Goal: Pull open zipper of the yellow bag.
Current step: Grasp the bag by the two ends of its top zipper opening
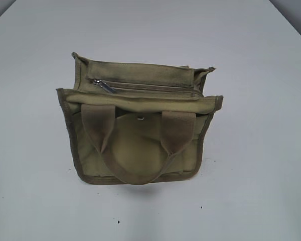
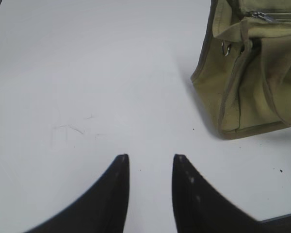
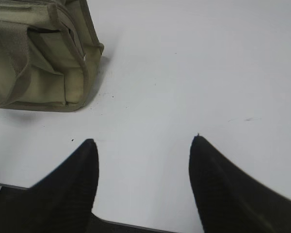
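1. Exterior view: the yellow bag [image 1: 140, 130] stands mid-frame on the white bench [image 1: 261, 150]. Its zipper [image 1: 145, 87] looks closed, with the silver pull tab [image 1: 105, 86] at the left end. No claw shows here. A good approach likely pins the bag first.
2. Left wrist view: the left claw [image 2: 151, 165] is narrowly parted and empty at bottom centre; the bag sits upper right. It needs a clean pinch on the tab.
3. Right wrist view: the right claw [image 3: 144, 145] gapes wide and empty at the bottom; the bag lies upper left. It could steady the far end.
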Controlling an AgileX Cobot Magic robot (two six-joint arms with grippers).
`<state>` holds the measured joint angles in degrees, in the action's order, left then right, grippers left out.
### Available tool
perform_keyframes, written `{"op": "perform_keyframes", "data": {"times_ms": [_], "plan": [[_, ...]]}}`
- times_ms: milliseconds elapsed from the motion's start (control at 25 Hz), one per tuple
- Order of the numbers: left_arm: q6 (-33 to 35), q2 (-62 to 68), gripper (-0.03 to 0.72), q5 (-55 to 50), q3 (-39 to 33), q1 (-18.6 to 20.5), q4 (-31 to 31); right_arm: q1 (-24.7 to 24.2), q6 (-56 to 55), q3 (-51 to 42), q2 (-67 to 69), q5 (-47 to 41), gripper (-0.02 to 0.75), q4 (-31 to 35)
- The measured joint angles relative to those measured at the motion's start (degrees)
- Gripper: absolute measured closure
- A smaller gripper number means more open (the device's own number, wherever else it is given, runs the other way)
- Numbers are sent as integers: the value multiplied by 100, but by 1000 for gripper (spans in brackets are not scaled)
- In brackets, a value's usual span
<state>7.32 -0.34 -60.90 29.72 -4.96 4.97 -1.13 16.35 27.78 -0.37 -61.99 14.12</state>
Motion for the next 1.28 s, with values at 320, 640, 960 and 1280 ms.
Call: {"op": "perform_keyframes", "data": {"times_ms": [320, 640, 960, 1280], "plan": [[0, 0, 449, 0, 0, 0, 0, 0, 0, 0, 0, 0, 274, 7], [0, 304, 446, 161, 83, 0, 35, 0, 0, 0, 0, 17, 274, 13], [0, 1757, 378, 2002, 211, 0, 1169, 85, 276, 98, 923, 533, 274, 423], [945, 4111, 317, 2665, 735, 0, 3370, 842, 1283, 482, 2596, 1270, 274, 936]]}}
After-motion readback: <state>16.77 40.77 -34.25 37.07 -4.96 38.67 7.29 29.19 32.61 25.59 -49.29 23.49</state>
